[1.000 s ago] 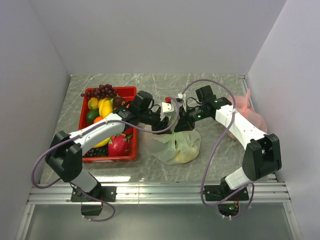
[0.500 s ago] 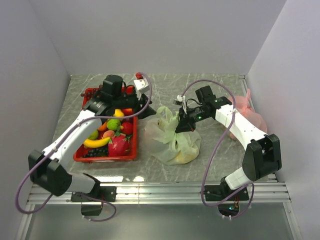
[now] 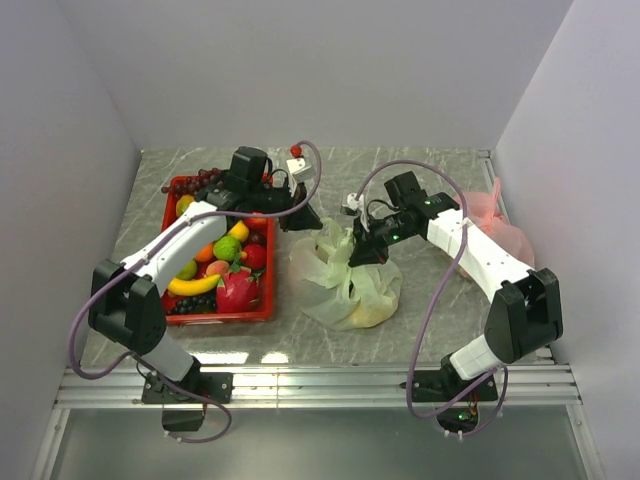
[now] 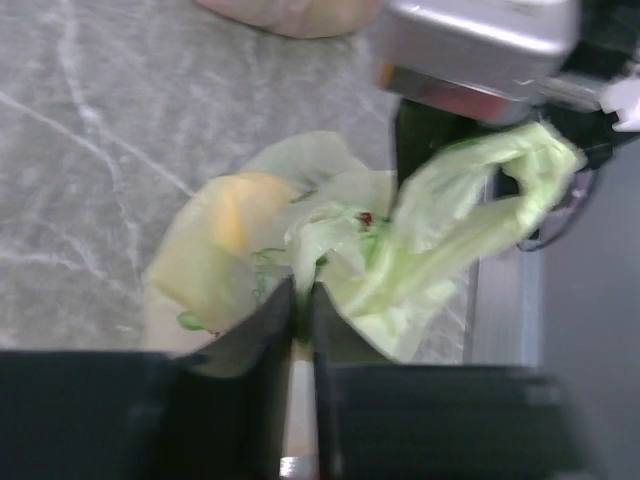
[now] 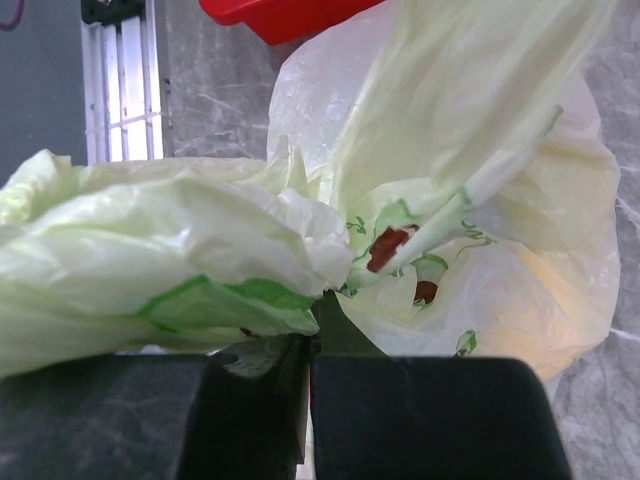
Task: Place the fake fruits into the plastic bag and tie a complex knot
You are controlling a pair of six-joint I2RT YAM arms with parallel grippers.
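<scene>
Pinching the plastic bag (image 5: 497,262) — right tool (image 5: 309,345), wrist view only; left tool (image 4: 301,300) unclear.

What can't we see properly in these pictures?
- Top view: the plastic bag shows only a yellow blur inside.
- Left wrist view, blurred: unclear whether the left gripper jaws pinch the bag.
- Top view: the right arm covers part of the pink bag.
- Top view: the left arm hides some fruits in the red basket.
</scene>
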